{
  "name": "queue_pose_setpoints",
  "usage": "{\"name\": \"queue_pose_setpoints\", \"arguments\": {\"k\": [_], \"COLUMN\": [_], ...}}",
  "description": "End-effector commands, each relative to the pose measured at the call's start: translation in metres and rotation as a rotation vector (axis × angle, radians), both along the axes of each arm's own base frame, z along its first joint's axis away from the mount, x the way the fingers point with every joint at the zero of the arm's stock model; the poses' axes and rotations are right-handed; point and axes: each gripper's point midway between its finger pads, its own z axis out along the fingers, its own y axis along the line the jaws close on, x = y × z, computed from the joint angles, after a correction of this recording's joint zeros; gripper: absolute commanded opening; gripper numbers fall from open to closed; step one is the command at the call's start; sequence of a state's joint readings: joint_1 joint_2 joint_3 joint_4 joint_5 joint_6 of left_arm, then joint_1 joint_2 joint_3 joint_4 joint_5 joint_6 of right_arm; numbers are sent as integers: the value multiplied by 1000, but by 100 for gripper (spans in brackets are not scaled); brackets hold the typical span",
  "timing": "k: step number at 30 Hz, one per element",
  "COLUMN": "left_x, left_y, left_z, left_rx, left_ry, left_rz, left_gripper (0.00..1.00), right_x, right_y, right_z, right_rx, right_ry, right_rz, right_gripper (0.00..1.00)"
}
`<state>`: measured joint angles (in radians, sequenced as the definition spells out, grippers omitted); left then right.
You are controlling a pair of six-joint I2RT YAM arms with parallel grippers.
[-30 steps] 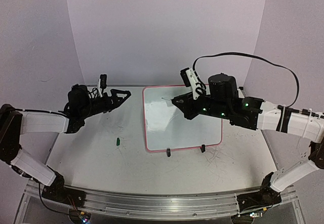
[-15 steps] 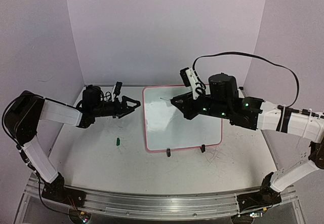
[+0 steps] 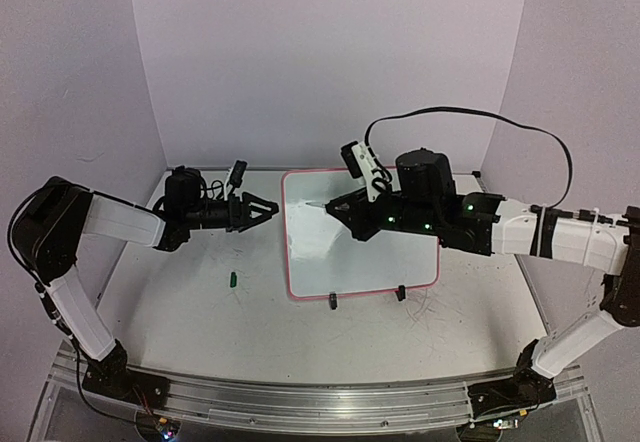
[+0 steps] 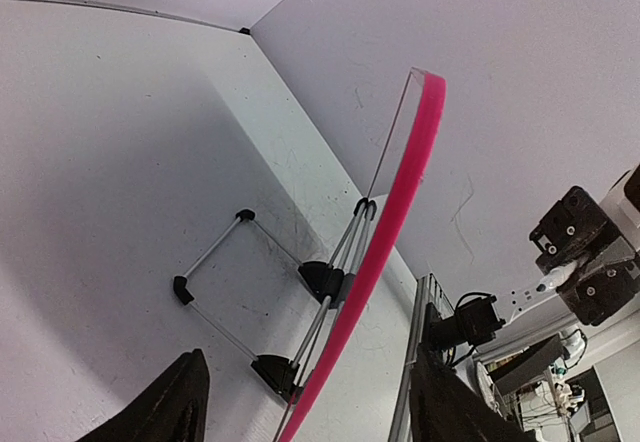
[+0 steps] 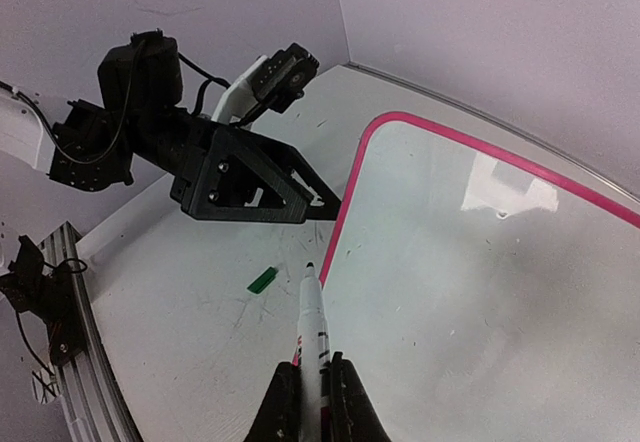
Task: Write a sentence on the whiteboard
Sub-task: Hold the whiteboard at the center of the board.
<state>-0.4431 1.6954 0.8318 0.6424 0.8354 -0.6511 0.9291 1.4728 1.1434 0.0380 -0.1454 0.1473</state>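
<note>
Marker [image 5: 312, 327] clenched in R tool [image 5: 311, 390] — L tool [image 3: 270, 207] agape, whiteboard [image 4: 415, 162] edge between its fingers.

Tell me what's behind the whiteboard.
A thin grey wire stand props the whiteboard from behind, its feet on the table. The top view hides it behind the board's face.

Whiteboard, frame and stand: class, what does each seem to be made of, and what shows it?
The whiteboard looks like a glossy coated sheet: it mirrors a bright patch. The frame seems smooth pink plastic, evenly coloured. The stand looks like thin metal wire with black, perhaps plastic, corner caps.
</note>
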Motion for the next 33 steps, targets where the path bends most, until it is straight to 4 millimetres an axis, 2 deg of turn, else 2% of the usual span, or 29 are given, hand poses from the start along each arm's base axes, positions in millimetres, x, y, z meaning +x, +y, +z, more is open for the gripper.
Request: {"name": "queue_pose_setpoints", "arguments": {"k": [1,9,13,17,21,27,33], "left_x": [1,-8,-5,-3,-1,-1,-2], "left_y": [-6,-18,-22,-25,-28,-33,-32], "left_z": [22,22,23,18,17,20,15], "left_rx": [-45,-70,-76,-75,-78,-84,-75], "left_ry": [-97,-103,-101,-91,-93,-111,-117], "left_rz": [-56,-112,-115,-113,-119,-127,-124], "left_gripper": [66,53,48,35,31,21,10], "right_x": [2,7,8,7,7,10,15], "right_y": [14,16,17,17,17,20,23], "right_z": [26,18,16,14,10,4,-7], "right_rx": [58,40,41,39,31,21,-3], "right_ry": [-47,-42,-38,-38,-36,-29,-20], "right_rz": [20,-9,-7,-3,-3,-6,-21], "right_gripper": [0,0,0,0,0,0,0]}}
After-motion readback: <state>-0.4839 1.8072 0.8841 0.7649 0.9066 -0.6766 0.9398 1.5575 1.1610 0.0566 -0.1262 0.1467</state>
